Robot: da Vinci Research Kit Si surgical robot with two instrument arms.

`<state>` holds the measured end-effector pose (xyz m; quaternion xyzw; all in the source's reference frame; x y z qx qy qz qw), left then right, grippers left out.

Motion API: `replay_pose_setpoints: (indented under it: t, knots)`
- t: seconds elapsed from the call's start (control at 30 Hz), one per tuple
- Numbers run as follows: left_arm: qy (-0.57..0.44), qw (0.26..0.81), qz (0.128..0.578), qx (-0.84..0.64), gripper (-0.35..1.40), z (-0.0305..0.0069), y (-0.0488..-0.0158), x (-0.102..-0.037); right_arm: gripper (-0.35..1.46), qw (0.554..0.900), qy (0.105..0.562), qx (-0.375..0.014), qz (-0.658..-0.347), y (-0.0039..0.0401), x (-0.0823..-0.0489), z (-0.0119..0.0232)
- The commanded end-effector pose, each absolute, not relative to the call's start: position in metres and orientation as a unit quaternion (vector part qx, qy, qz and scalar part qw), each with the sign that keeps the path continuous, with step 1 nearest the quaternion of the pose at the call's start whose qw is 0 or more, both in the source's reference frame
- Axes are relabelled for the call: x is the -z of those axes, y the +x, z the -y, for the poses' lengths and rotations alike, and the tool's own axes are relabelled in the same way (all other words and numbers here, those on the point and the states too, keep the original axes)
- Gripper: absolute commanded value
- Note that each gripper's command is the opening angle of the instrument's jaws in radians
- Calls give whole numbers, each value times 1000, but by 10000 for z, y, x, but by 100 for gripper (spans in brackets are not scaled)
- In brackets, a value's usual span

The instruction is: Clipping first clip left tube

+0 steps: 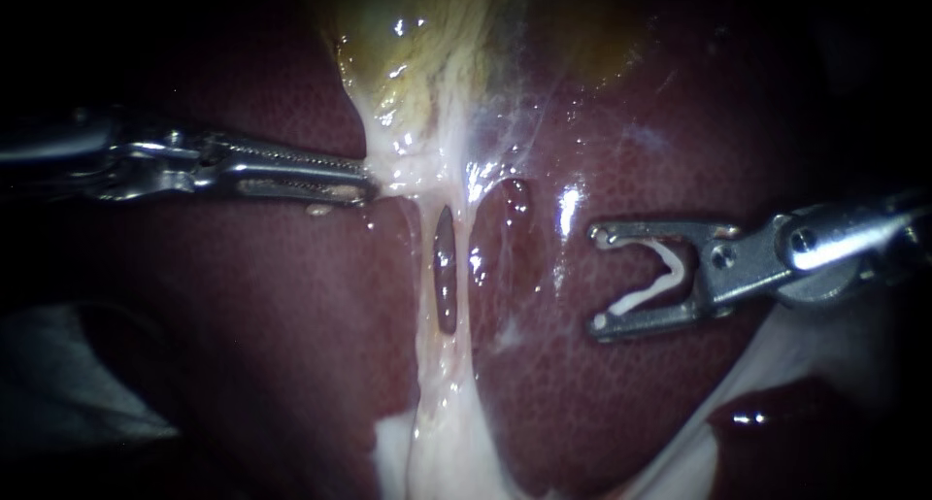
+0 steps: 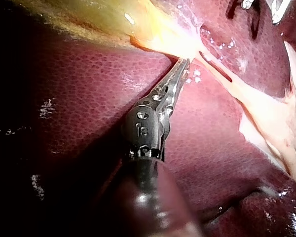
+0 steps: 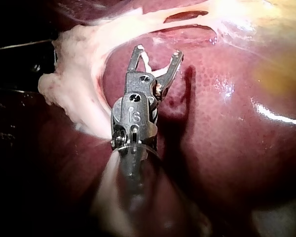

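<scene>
My left instrument (image 1: 364, 180) comes in from the left, its jaws shut on the pale tissue at the foot of the yellowish gallbladder (image 1: 427, 34); the left wrist view shows the same grip (image 2: 183, 64). Below the grip, two pale tubes run down with a dark slit between them: the left tube (image 1: 424, 267) and the right tube (image 1: 473, 252). My right instrument (image 1: 600, 279) hovers right of both tubes and touches neither. Its jaws stand wide apart and hold a white V-shaped clip (image 1: 649, 288) between them, also visible in the right wrist view (image 3: 147, 58).
Dark red liver (image 1: 272, 286) lies under and around everything. A thick band of whitish tissue (image 1: 437, 442) continues down from the tubes. More pale tissue (image 3: 74, 94) sits beside my right instrument in its wrist view.
</scene>
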<state>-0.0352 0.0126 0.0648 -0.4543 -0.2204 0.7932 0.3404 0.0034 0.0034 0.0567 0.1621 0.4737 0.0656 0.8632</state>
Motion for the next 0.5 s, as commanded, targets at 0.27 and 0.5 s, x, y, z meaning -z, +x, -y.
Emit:
replay_pose_setpoints:
  t: [0.27, 0.5]
  knots:
    - [-457, 347, 228, -786, -35, -146, -331, -611, 50, 864, 161, -66, -473, 34, -567, -33]
    - [-477, 339, 204, -785, -35, -157, -315, -557, 50, 863, 162, -66, -474, 34, -567, -33]
